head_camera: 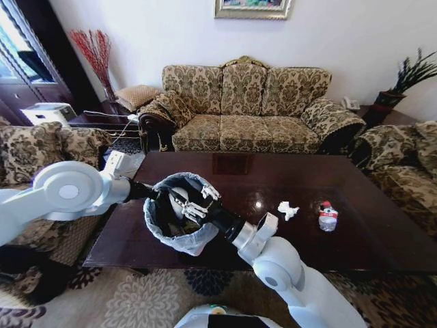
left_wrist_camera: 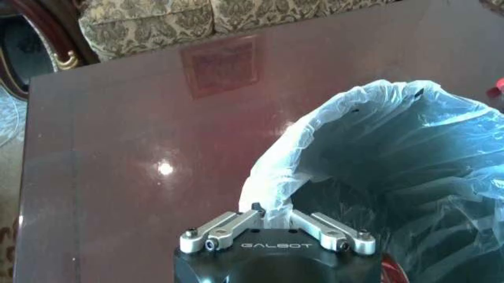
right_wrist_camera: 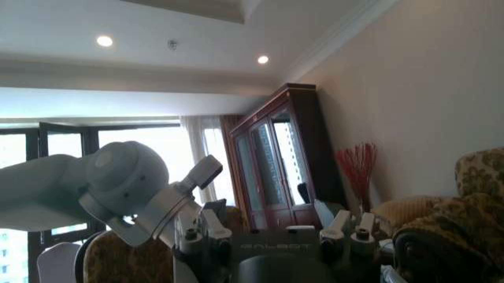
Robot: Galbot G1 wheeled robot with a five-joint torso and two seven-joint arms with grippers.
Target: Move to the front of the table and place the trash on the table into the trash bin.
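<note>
Left gripper [left_wrist_camera: 273, 223] jaws pinched on the trash bin [head_camera: 179, 213] rim over the bench [head_camera: 273, 179]'s near-left; right gripper [head_camera: 193, 203] jaws spread, empty, above it; tissue [head_camera: 287, 209] soft, bottle [head_camera: 328, 216] light, slick, best taken mid-body.

The bag-lined rim of the trash bin [left_wrist_camera: 378, 147] is clamped by the left gripper [left_wrist_camera: 274, 219] above the glossy dark table [left_wrist_camera: 134, 135]. A patterned sofa [left_wrist_camera: 181, 20] is seen beyond the table's far edge.
</note>
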